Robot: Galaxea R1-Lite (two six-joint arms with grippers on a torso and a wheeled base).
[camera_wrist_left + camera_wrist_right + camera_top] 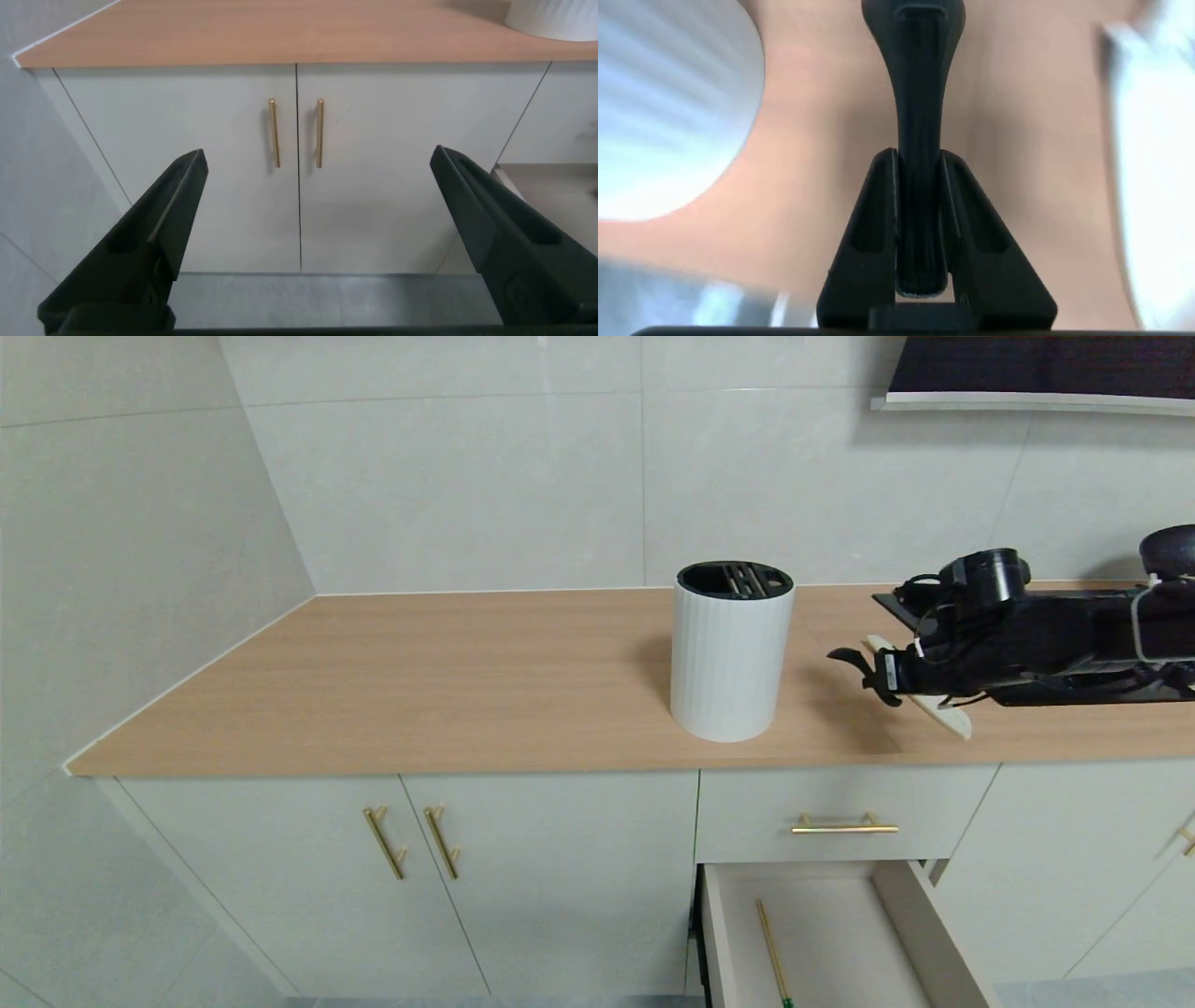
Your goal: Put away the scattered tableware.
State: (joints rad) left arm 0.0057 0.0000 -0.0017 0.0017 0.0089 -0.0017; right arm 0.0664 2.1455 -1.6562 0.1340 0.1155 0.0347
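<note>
**Head view.** Your right gripper (876,674) is hovering low over the wooden countertop (420,681). It is coming in from the robot's right and stopping just short of the white ribbed holder (728,663). The holder is standing upright near the counter's front edge, with its black slotted top facing up. A cream utensil (950,720) is lying flat on the counter beneath that arm, and its near end is pointing toward the front edge. A black cooktop (894,602) is sitting behind the arm. Below the counter, the lower drawer (920,933) is standing open. A thin stick (771,943) with a green end is lying lengthwise on its floor.

**Right wrist view.** You are gripping a black utensil (915,112) by its slim handle. The fingers (868,233) are pressing in on it from both sides, and its rounded end is reaching out past them above the wood. The holder's ribbed wall (663,112) is showing close beside it.

**Left wrist view.** Your left gripper (318,161) is spread wide and carrying nothing. It is facing the pale cabinet doors (187,187) and their two gold handles (274,133) under the counter's edge. The holder's base (551,19) is showing up on the counter.
</note>
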